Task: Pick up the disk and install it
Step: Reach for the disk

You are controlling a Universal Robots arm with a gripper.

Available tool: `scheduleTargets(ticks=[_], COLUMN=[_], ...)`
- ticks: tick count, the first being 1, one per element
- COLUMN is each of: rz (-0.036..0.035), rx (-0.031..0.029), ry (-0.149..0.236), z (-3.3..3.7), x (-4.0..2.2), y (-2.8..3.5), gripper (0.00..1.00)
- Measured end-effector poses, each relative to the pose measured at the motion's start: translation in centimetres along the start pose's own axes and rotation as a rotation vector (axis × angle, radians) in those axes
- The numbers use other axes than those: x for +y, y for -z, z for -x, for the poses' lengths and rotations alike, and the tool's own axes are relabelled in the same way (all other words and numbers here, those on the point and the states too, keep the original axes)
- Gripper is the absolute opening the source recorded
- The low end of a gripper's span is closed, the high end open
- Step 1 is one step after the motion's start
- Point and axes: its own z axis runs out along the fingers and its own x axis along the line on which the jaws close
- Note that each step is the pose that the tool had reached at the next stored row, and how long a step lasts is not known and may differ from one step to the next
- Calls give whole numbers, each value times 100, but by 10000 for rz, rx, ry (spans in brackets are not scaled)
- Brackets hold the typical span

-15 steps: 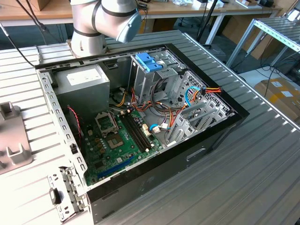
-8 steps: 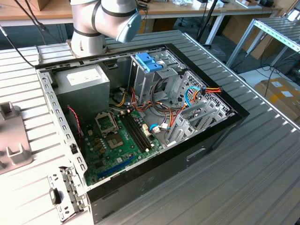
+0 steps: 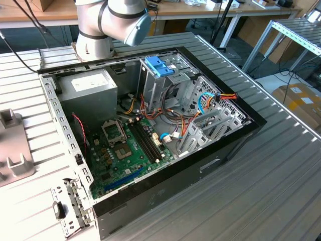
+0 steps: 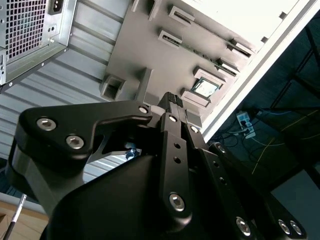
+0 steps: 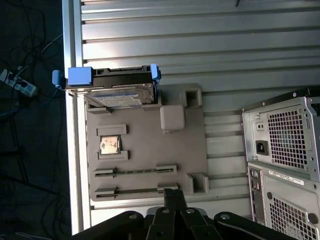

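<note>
The disk [image 5: 119, 89] has a dark body with a silvery labelled face and bright blue rails ending in a blue tab. It sits propped at one end of a grey fixture plate [image 5: 150, 150], close to the table's edge. In the first wrist view my gripper [image 5: 173, 194] [image 4: 172, 101] appears over the opposite end of that plate, well apart from the disk, shut with nothing between its fingers. In the exterior view the arm [image 3: 113, 20] stands behind the open computer case [image 3: 150, 125], towards the exterior view's left.
The fixture plate [image 3: 12, 145] also holds a small processor chip [image 5: 110, 145] [image 4: 205, 89] and several slots. The case's rear panel [image 5: 282, 145] lies beside the plate. Inside the case are a grey power-supply box [image 3: 88, 85], a pale blue bracket [image 3: 158, 65] and loose cables.
</note>
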Motion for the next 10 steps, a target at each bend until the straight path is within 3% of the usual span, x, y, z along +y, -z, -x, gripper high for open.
scheduleTargets(ticks=[10], rz=[26], rx=[2], ry=[0], z=[-104], x=[-8], y=[3], gripper=[11])
